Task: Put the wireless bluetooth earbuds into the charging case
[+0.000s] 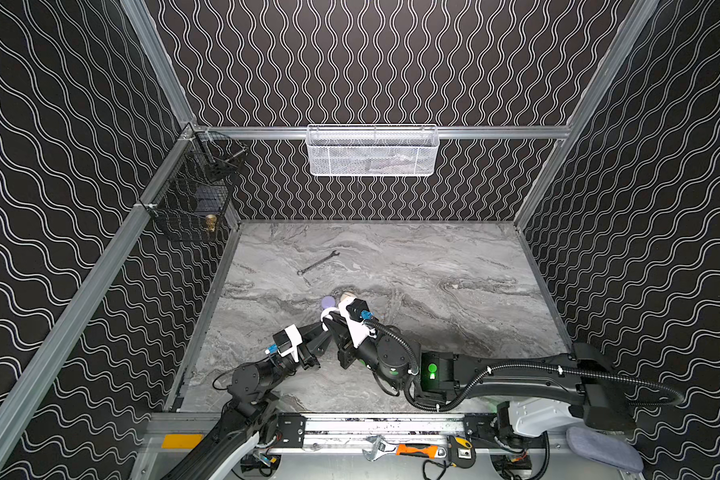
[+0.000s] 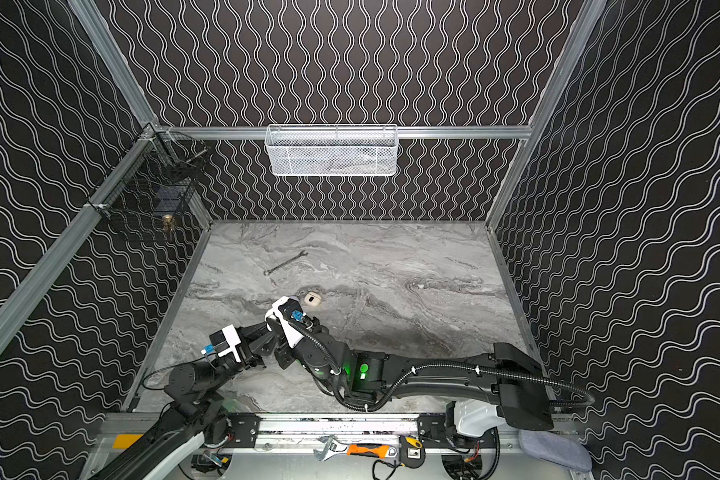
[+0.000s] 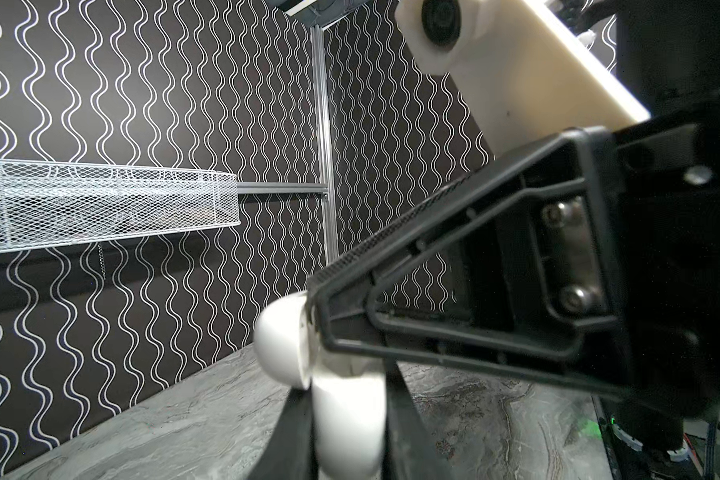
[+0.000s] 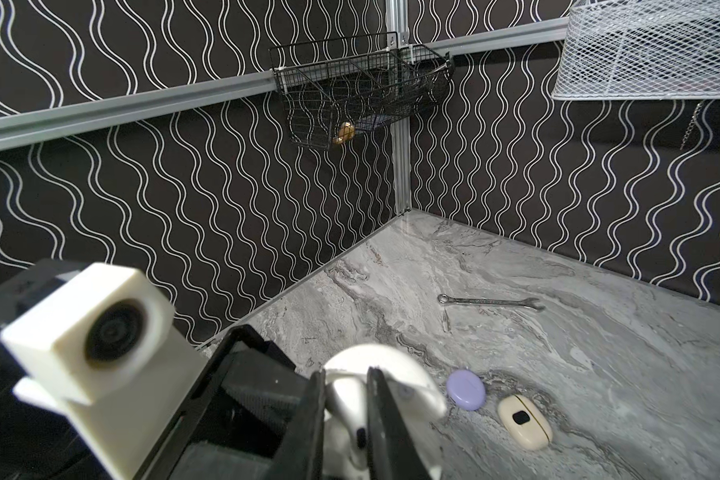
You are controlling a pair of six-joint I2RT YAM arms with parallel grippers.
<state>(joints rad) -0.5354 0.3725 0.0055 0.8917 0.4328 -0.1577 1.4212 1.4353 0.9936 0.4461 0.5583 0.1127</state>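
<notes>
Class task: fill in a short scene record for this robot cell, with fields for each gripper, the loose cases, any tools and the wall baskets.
left gripper: shut on the open white case
right gripper: fingers closed on what looks like a white earbud at that case's opening
loose cases: purple case and cream case, side by side on the table, both looking closed
tool: wrench, lying farther back
walls: white mesh basket on back wall; black wire basket near left corner

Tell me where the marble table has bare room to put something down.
Free: right half of the grey marble table, also behind the silver metal wrench. Crowded: centre-left, round lilac case, oval cream case, held white open case.
</notes>
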